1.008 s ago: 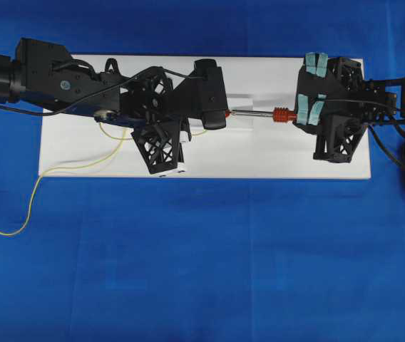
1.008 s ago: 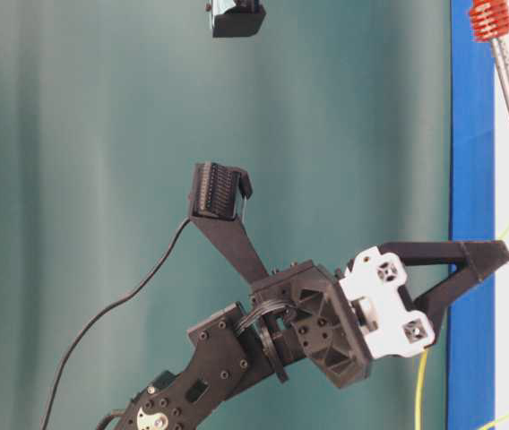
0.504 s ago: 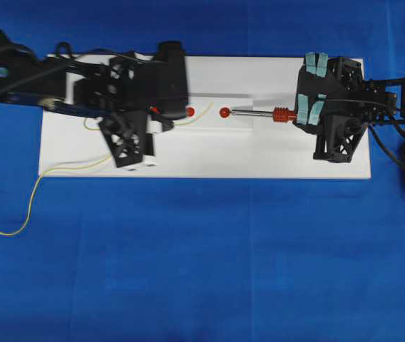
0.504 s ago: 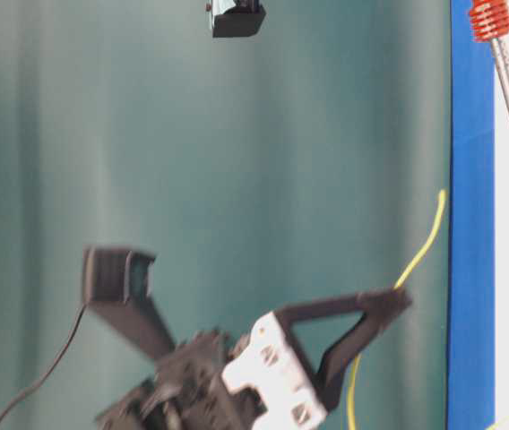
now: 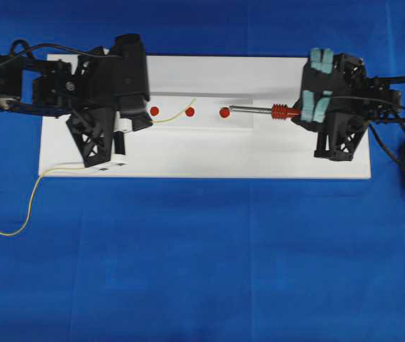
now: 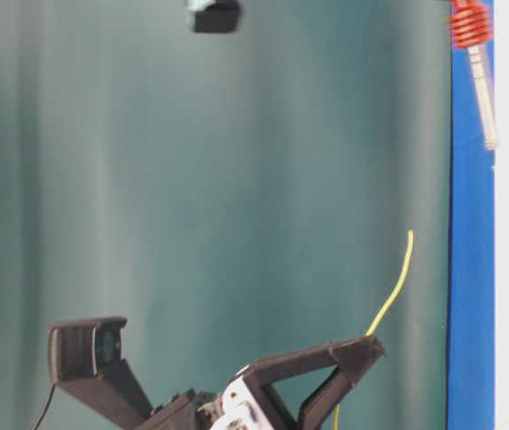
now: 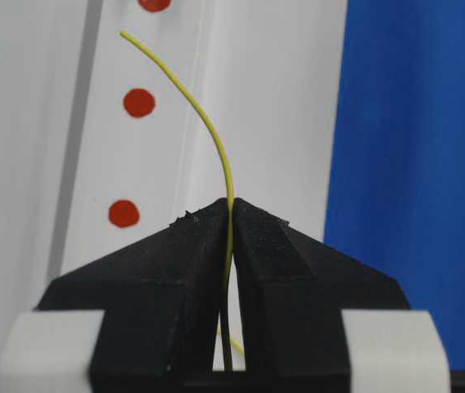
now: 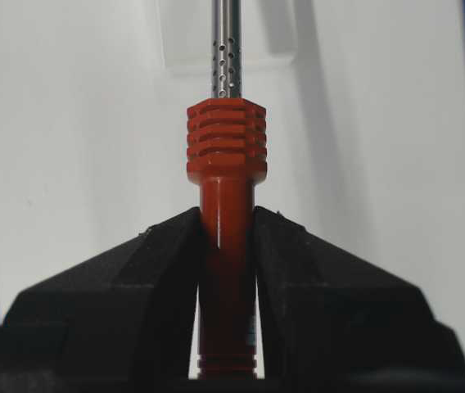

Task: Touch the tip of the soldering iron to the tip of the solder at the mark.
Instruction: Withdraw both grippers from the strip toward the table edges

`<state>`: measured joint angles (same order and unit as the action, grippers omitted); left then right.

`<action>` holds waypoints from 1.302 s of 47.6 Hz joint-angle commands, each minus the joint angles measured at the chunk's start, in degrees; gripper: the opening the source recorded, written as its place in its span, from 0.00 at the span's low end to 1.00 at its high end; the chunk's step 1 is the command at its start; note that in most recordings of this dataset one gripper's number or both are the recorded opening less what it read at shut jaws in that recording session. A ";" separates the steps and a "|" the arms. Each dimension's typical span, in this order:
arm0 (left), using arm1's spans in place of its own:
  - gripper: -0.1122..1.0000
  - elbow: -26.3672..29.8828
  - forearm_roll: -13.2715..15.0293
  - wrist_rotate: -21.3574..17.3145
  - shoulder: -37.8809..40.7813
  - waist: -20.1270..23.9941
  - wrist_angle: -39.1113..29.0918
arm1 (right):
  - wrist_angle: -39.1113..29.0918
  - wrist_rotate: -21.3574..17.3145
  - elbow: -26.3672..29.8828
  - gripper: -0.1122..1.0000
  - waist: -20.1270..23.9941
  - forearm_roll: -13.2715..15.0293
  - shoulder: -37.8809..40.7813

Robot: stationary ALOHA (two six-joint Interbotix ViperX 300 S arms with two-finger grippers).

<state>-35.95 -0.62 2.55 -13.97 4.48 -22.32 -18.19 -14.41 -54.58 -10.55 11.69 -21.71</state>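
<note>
Since the earlier frame, the left hand [image 5: 127, 122] is seen drawn back leftward and lifted off the white board [image 5: 209, 157] on the counter, the solder [image 7: 208, 131] carried with it. Both hands are shut: left pinching the solder, right hand [image 8: 226, 237] clamped on the soldering iron [image 5: 259, 110]. The iron tip is held beside the rightmost red mark [image 5: 224, 112]; the solder's free end is raised, well apart. Contact step judged met; next, both hands go on drawing back.

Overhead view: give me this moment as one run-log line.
left end effector: shut on solder | right end effector: shut on soldering iron | tips: apart | white board: three red marks
</note>
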 commanded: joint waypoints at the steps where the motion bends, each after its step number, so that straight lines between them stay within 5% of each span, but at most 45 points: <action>1: 0.12 -0.44 0.00 0.18 -2.72 0.18 1.23 | -0.44 -0.09 0.70 0.16 0.00 0.26 -4.13; 22: 0.12 -5.19 0.00 0.70 -7.12 0.18 4.57 | -4.92 -0.70 -4.75 0.16 0.00 0.09 -23.12; 45: 0.12 -7.91 0.09 3.16 -10.81 -1.41 5.45 | 0.09 -3.43 -5.80 0.16 0.44 -1.93 -21.80; 51: 0.12 -9.32 0.09 6.24 -13.71 -5.01 5.62 | 0.26 -5.71 -5.80 0.16 3.69 -3.16 -23.03; 62: 0.12 -13.45 0.18 13.18 -20.30 -14.77 8.53 | 1.67 -9.32 -5.71 0.16 17.14 -3.16 -23.99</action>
<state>-49.22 -0.53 14.33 -31.90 -7.21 -15.56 -17.58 -23.29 -61.35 2.55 8.61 -46.05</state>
